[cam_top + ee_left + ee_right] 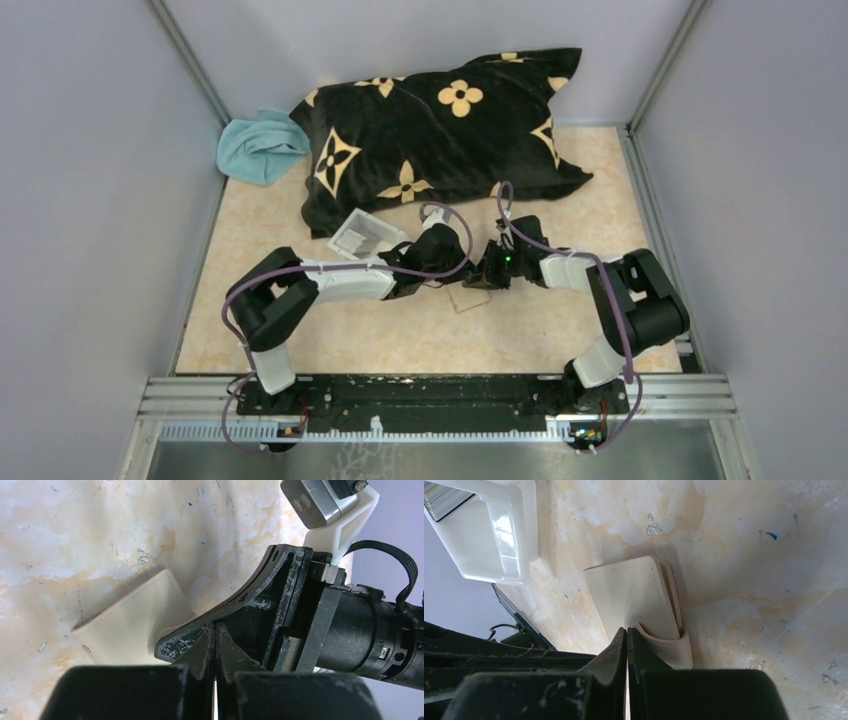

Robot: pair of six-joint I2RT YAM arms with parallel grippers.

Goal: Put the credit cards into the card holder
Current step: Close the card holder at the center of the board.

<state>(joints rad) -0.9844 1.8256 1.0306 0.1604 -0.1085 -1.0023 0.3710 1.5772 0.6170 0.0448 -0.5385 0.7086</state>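
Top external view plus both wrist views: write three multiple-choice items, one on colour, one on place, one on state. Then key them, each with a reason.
1. The cloth beside the pillow is:
A) light blue
B) red
C) green

2. The card holder lies:
A) on the pillow
B) on the table
C) on the cloth

3. The left end effector has its fingers:
A) spread wide
B) closed together
C) clamped on the cloth

Key:
1 A, since the top view shows it pale blue at the far left.
2 B, since both wrist views show it resting on the mottled tabletop.
3 B, since its own wrist view shows only a hairline between the fingers.
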